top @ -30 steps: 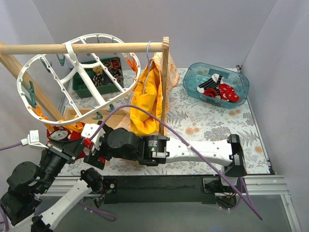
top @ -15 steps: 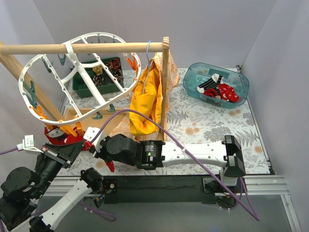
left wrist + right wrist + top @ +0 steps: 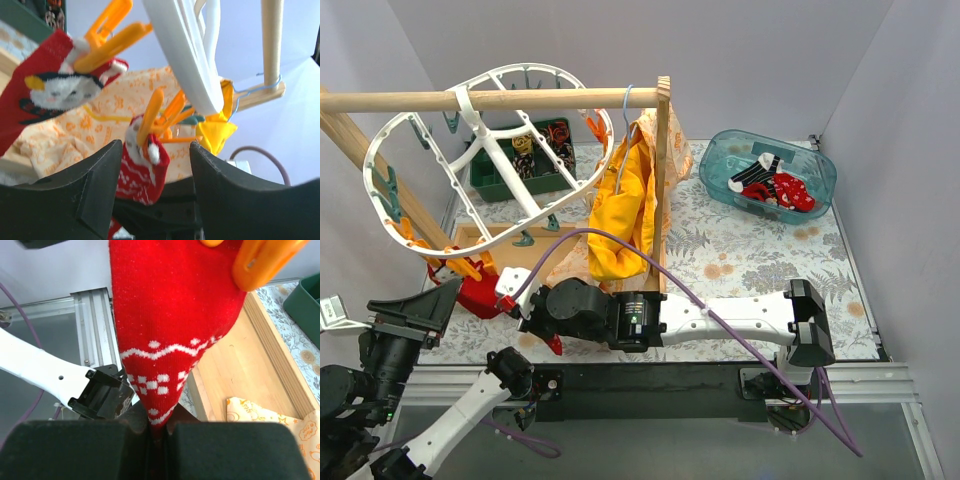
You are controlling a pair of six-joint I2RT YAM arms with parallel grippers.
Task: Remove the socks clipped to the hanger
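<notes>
**Sock toe pinched, peg above: the pull runs down toward the near edge**

Red sock point(image 3: 170, 340) hangs from an orange peg point(image 3: 265, 260) at the low, near-left rim of the hanger point(image 3: 533, 69). Its long axis runs from the peg straight down into the right hand point(image 3: 157, 427). That hand is pressed together on the sock's toe. The cloth looks drawn fairly taut between peg and hand.

The right arm reaches across to the left side, so it is the arm already on the sock. The left hand point(image 3: 155, 150) sits just below the same rim with its fingers spread and holding nothing. What appears to be the same sock dangles beyond the gap between them. A second sock with a white face on it point(image 3: 55, 95) is clipped higher up to the left.

Judged from this, release depends on pulling along the sock's axis, away from the peg. The hanger swings free on the wooden rod point(image 3: 520, 100), so a slanted tug may only tilt the frame.

Open room lies toward the near edge of the surface point(image 3: 750, 250), though the left arm crowds that corner. The yellow garment point(image 3: 625, 210) hangs close on the right.
</notes>
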